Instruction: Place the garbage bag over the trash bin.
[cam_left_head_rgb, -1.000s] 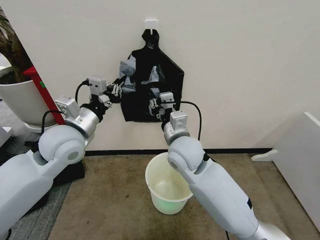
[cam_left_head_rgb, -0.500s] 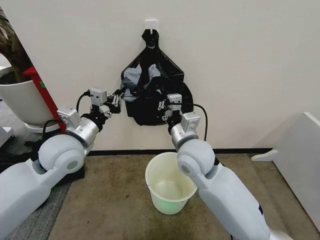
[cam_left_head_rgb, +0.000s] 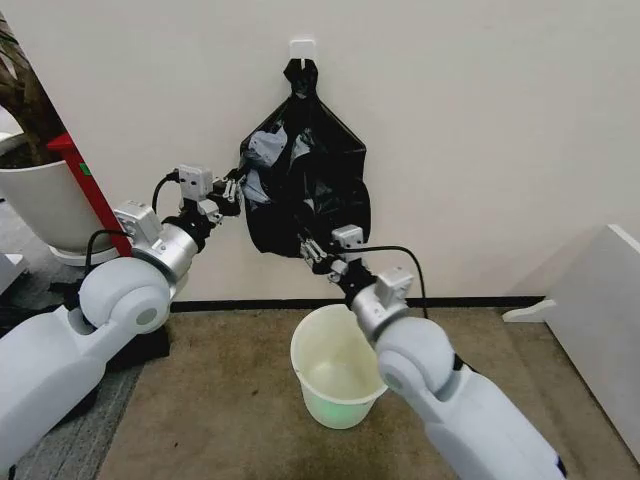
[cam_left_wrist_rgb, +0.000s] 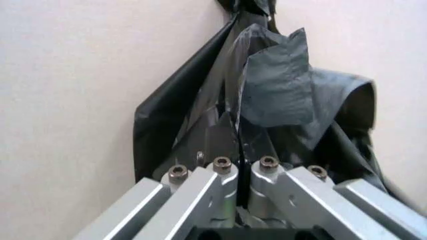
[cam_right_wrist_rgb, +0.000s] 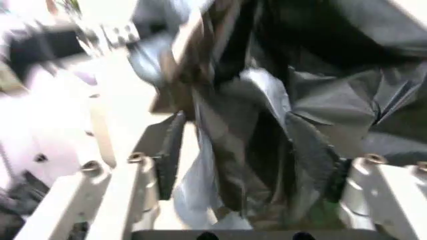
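Right hand (cam_left_head_rgb: 310, 250) lower on garbage bag (cam_left_head_rgb: 318, 195) now.

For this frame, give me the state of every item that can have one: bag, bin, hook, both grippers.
garbage bag: hanging from the wall hook, crumpled, pinched at its left edge.
wall hook: on the wall, holding the bag's knotted top.
trash bin: upright on the carpet, empty, unlined.
left gripper: shut on the bag's left edge.
right gripper: at the bag's lower part, plastic between its fingers.

Legible text, labels, brands, numbers, signs: none on any surface; no lettering can be made out.
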